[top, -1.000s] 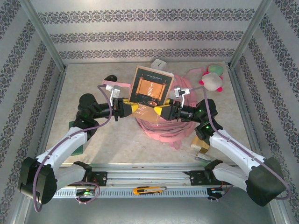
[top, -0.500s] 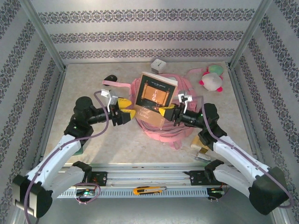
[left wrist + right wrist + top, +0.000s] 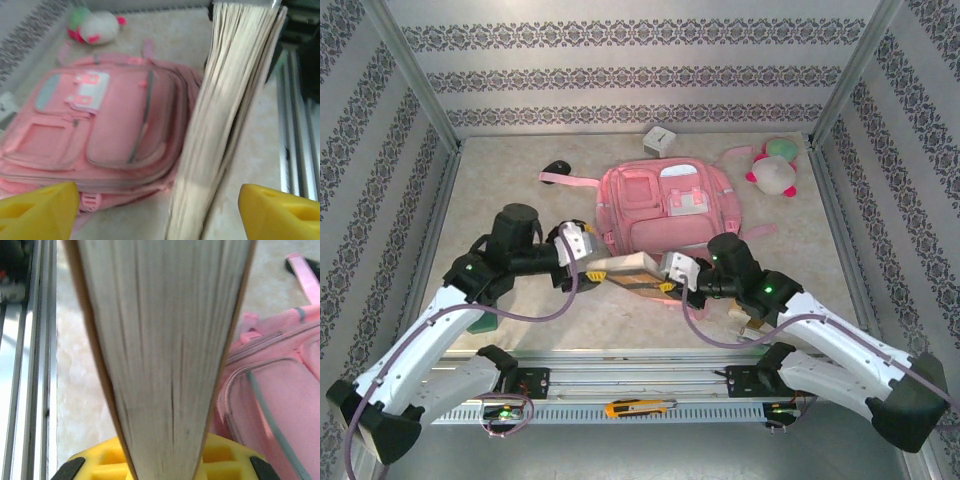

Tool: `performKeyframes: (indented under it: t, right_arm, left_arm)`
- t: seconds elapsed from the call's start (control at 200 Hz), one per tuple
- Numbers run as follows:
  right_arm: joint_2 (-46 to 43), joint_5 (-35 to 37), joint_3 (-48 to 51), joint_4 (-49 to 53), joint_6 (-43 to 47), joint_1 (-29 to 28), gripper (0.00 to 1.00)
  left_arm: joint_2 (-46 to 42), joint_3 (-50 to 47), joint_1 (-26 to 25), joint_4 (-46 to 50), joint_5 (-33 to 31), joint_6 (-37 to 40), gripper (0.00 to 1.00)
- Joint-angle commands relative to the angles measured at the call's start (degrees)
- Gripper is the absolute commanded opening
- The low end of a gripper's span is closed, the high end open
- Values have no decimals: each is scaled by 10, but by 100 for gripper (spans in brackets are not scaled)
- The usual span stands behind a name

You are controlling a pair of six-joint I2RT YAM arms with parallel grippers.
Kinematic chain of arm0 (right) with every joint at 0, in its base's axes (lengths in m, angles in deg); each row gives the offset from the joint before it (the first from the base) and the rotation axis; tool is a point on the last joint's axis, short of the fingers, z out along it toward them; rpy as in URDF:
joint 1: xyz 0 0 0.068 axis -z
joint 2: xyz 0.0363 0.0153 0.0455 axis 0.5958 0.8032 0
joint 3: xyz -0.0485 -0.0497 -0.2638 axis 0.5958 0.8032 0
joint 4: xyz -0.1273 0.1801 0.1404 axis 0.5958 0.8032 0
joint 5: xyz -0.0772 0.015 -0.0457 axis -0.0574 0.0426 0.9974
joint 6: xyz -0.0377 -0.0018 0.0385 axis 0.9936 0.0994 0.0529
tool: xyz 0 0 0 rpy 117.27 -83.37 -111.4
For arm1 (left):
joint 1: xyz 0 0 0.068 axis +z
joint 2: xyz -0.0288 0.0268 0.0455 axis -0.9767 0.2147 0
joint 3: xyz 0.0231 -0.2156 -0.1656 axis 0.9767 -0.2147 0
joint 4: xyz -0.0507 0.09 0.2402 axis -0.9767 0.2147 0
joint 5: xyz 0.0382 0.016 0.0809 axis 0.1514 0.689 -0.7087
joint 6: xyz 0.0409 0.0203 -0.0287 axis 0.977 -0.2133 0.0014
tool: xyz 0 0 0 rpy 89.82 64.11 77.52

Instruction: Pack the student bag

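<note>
The student bag [image 3: 660, 205] lies flat at the middle back of the table with its front pockets up; it also shows in the left wrist view [image 3: 100, 115] and the right wrist view [image 3: 280, 390]. A thick book [image 3: 625, 268] hangs just in front of the bag, held level. My right gripper [image 3: 665, 282] is shut on the book's right end, and its yellow fingers [image 3: 100, 465] clamp the covers. My left gripper [image 3: 590, 264] stands open at the book's left end. The pages [image 3: 225, 125] stand between its yellow fingertips [image 3: 40, 210], touching neither.
A pink, white and green plush toy [image 3: 775, 170] lies at the back right. A small white box [image 3: 660, 138] sits behind the bag and a small black object [image 3: 557, 167] by the bag's left strap. Small wooden pieces [image 3: 745, 322] lie under the right arm. Patterned walls close three sides.
The book has come down from standing upright over the bag to level in front of it. My left gripper has opened and let go; my right gripper has shut on the book.
</note>
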Motion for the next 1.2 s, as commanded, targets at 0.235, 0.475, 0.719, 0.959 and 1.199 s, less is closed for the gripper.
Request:
performKeyframes:
  t: [0.235,0.475,0.719,0.959,1.199]
  right_arm:
    - [57,22,-69,4,75,-31,0]
    - [77,-2,-83,-13,60,-31,0]
    - [15,-92,-14,-136,-66,63,40]
    - [-140,-187,130,-313,-271,181,63]
    - [-224,-227,248,-475,-449,273,68]
  left_arm:
    - [64,25,-69,62,-13,61,81]
    - [71,-1,-80,-9,0,32,61]
    - [9,-86,-65,-164,39,-45,0]
    - [-21,-164,-27,-418,151,-224,0]
    - [-14,-156,-26,-512,184,-284,0]
